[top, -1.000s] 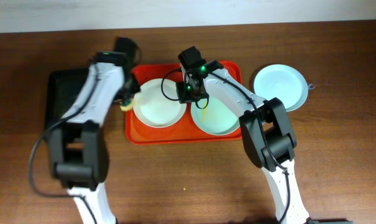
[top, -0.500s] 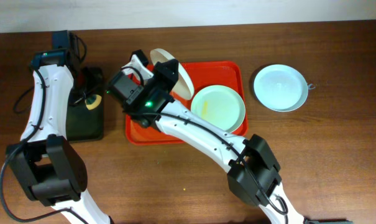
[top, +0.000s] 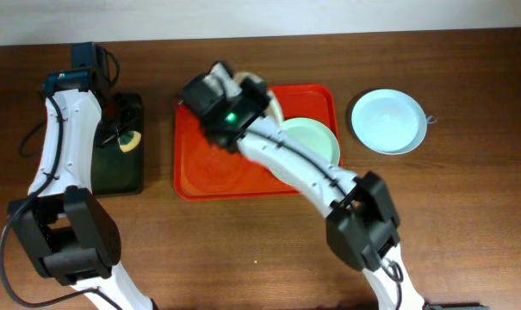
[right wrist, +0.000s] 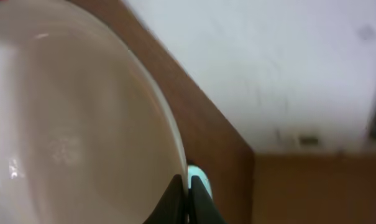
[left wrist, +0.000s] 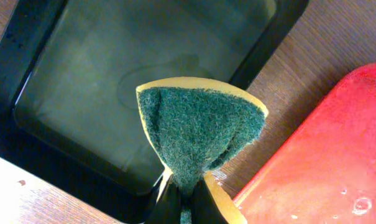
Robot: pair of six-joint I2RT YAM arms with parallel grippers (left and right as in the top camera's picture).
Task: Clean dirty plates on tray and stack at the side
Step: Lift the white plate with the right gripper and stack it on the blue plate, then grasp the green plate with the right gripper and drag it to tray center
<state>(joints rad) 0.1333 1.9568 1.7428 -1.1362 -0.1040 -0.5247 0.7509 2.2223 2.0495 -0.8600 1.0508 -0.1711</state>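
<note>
Over at the far edge of the red tray (top: 208, 168), the right tool (right wrist: 188, 196) is clenched on the rim of the cream plate (right wrist: 69, 124), holding it tilted up on edge, clear of the tray floor. Its face looks glossy in the wrist view, and I can't make out any smear on it from here.

Off to the left, the left tool (left wrist: 186, 202) is pinched tight on a folded sponge (left wrist: 197, 134), green scouring side out. It hangs above the black tray (left wrist: 82, 56), just beside the red one.

As for progress, I'd say it's about a third done. A pale blue plate (top: 387, 120) sits alone on the counter (top: 467, 215) to the right, well off the tray, and looks clean. That seems to be the start of the stack. The cream one looks like the plate in hand, lifted but not yet set down anywhere. A mint plate (top: 316, 138) lies flat on the tray's right half, partly hidden under the right arm, so I can't tell whether it has been wiped. It likely needs a scrub before it goes over.
</note>
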